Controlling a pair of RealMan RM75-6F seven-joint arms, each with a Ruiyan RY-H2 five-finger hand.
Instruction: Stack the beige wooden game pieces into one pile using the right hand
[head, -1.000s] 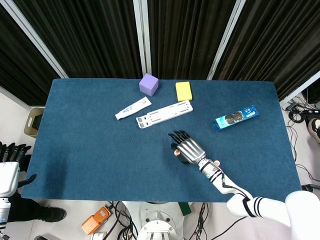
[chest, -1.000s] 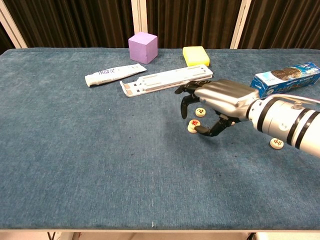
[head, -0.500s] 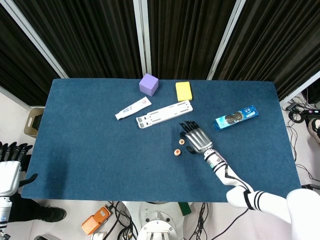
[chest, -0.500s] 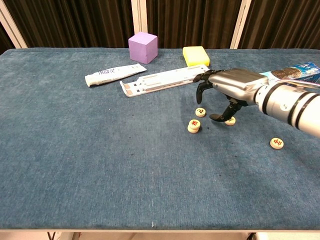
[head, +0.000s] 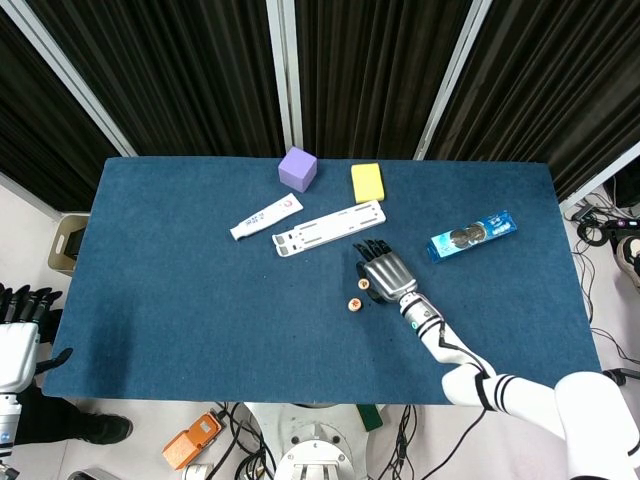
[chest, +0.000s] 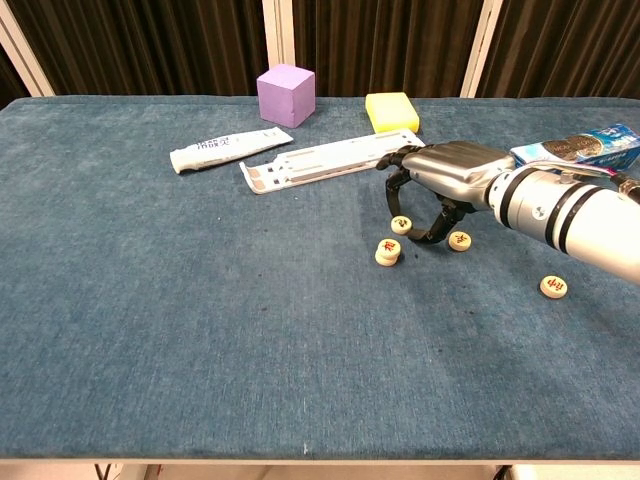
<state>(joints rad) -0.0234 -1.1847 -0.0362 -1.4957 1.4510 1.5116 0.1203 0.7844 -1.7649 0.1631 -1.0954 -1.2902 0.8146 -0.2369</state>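
A short stack of beige game pieces (chest: 388, 252) (head: 353, 305) stands on the blue table (chest: 200, 340). One single piece (chest: 401, 224) (head: 365, 283) lies just behind the stack. Another piece (chest: 460, 240) lies to the right, and a third (chest: 553, 287) sits farther right, toward the front. My right hand (chest: 440, 185) (head: 385, 272) is down at the piece behind the stack, palm down. Its fingers curl toward the table and its thumb sits between the two nearer singles. It holds nothing. My left hand (head: 22, 305) hangs off the table's left edge with its fingers apart.
Along the back lie a purple cube (chest: 286, 94), a yellow sponge (chest: 392, 110), a toothpaste tube (chest: 230, 150) and a long white plastic strip (chest: 330, 160). A blue cookie pack (chest: 580, 148) lies at the right, behind my right forearm.
My right hand lifted off the stack, swung back and right past the right-hand single, and has now shifted left down to the piece behind the stack. No piece has moved.
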